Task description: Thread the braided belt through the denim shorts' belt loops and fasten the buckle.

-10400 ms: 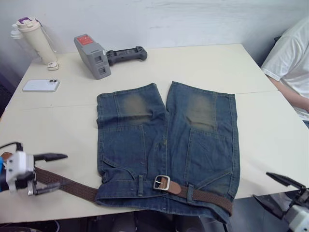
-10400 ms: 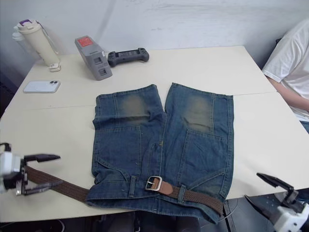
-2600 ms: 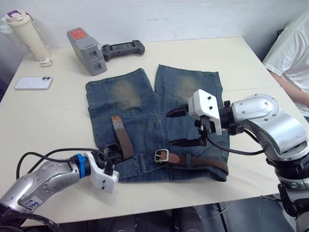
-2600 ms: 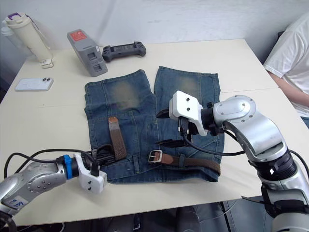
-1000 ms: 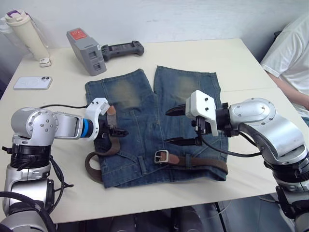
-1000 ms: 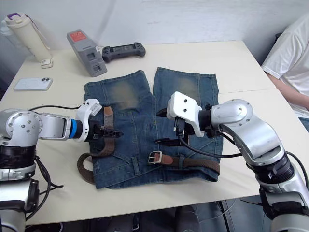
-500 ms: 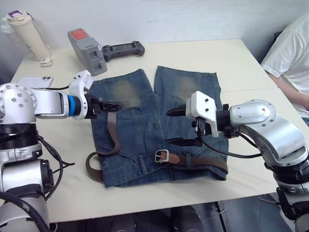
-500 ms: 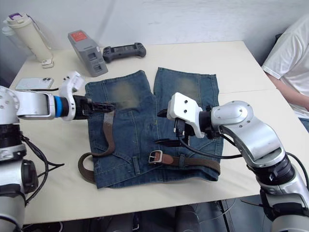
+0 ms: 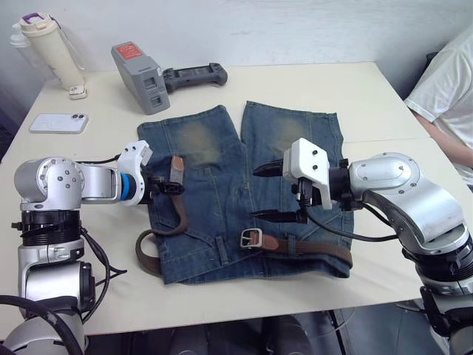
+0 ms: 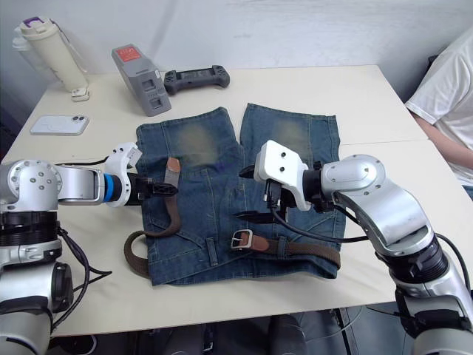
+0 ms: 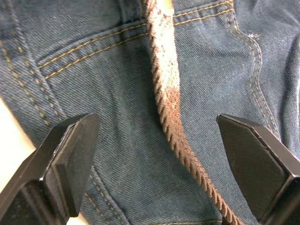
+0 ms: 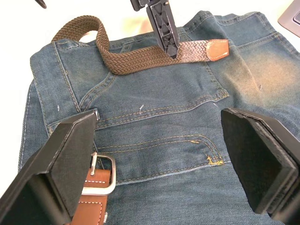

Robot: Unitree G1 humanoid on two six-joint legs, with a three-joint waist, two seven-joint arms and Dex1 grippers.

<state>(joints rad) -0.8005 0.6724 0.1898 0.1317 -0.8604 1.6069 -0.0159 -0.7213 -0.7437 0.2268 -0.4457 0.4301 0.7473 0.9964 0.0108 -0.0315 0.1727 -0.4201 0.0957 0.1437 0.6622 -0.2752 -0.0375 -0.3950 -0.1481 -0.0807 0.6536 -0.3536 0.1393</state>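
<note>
Left wrist view has my left gripper spread wide above the belt, free end on the shorts; my right gripper waits wide too, ready to take it.

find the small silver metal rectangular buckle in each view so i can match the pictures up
Left eye view: the small silver metal rectangular buckle lies on the blue denim shorts' waistband, low and centre.
Right eye view: low and centre again.
Left wrist view: not in it.
Right wrist view: at the lower left, by a black finger.
Shared landmark: the dark brown braided belt, crossing the denim in every view.
</note>
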